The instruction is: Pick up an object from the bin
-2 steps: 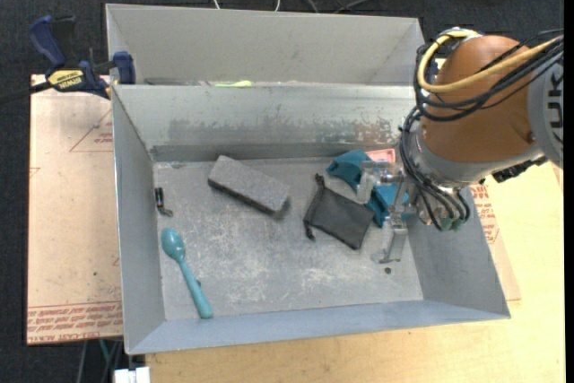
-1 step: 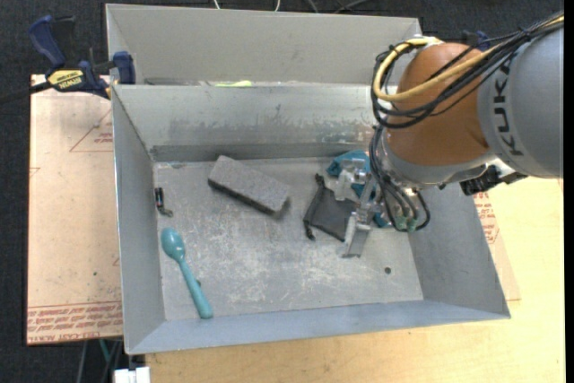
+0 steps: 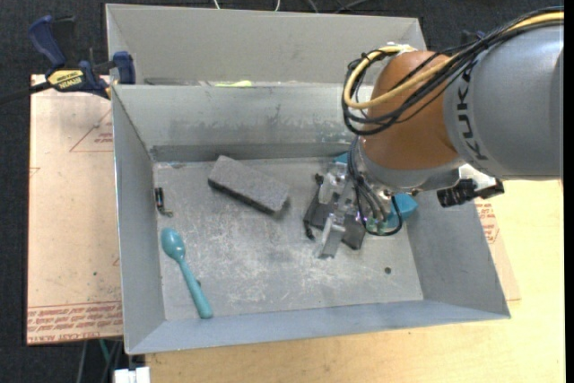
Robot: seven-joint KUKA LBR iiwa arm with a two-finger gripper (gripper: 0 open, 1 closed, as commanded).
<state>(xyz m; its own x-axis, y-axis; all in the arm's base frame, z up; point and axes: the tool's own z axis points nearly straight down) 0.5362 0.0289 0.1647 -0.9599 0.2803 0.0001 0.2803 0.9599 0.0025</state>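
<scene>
Camera view: shows the tool (image 3: 332, 224) low over the floor of the bin (image 3: 134, 220), right of centre, spread or pressed together impossible to tell. Places a grey block (image 3: 249, 184) between nine and ten o'clock from it, long axis ten-to-four, and a blue spoon (image 3: 184, 272) farther off, toward eight.

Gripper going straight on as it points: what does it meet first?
Probably bare bin floor; the gripper points down beside the grey block, apart from it, though depth is unclear.
</scene>
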